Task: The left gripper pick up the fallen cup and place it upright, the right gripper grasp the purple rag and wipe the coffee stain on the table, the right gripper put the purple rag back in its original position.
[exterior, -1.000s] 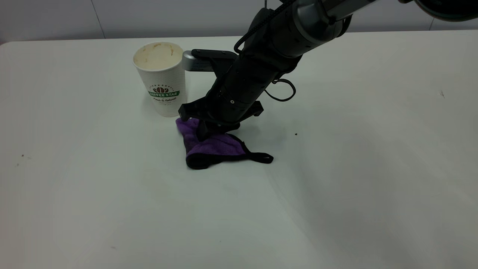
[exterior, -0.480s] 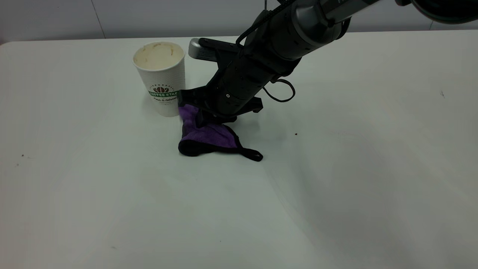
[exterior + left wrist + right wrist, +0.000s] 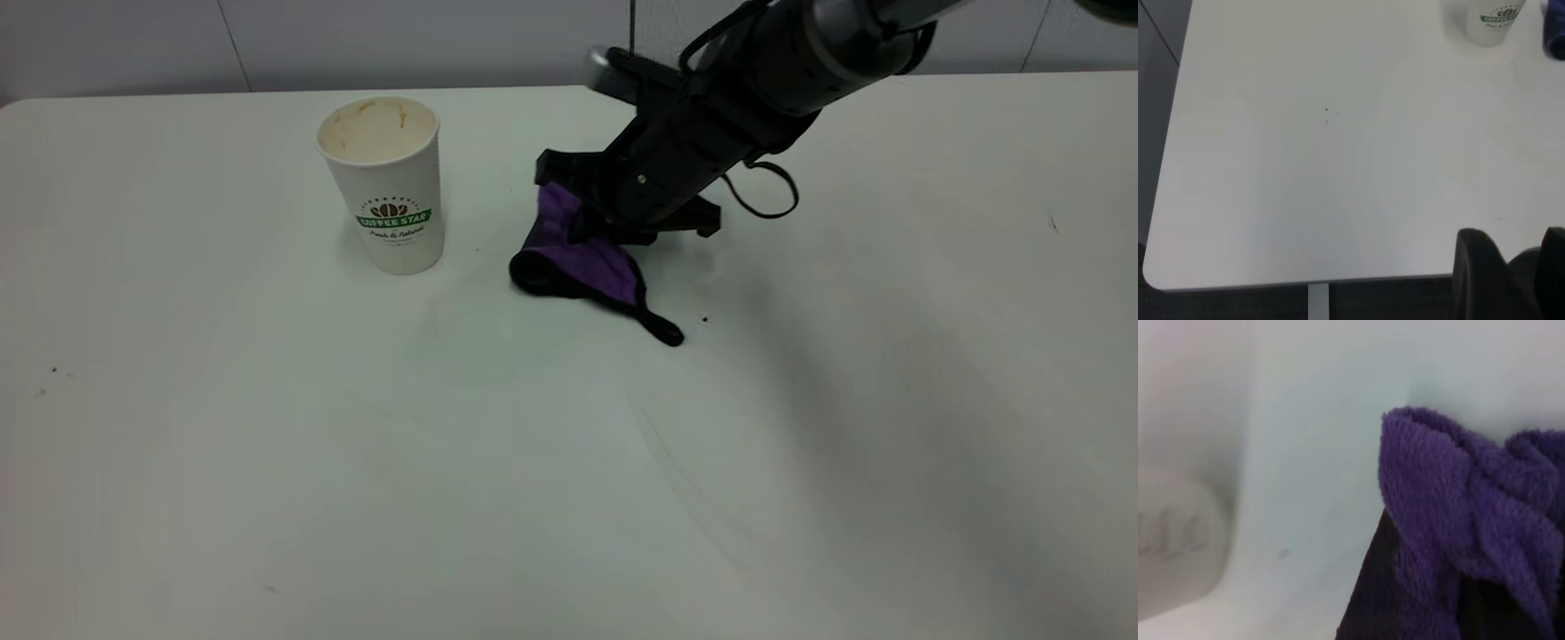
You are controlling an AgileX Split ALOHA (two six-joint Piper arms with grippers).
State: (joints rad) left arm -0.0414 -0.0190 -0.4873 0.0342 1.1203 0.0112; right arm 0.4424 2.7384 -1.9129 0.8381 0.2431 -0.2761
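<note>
The cup [image 3: 384,188] stands upright on the table [image 3: 267,498] at the back left, its stained inside showing; the left wrist view catches it [image 3: 1491,23] far off. My right gripper [image 3: 582,233] is shut on the purple rag [image 3: 587,265], a short way right of the cup. The rag's lower fold and black loop tab [image 3: 663,331] trail on the tabletop. Purple pile [image 3: 1458,520] fills much of the right wrist view. Coffee stains show inside the cup. My left gripper [image 3: 1511,235] hangs open and empty past the table's edge, far from the cup.
Tiny dark specks dot the table: one [image 3: 705,318] just right of the loop tab, others at the far left [image 3: 53,370] and far right [image 3: 1053,222]. A grey wall runs behind the table's back edge.
The right gripper has dragged the rag off the spot beside the cup and away to the right and back. The cup has not moved.
</note>
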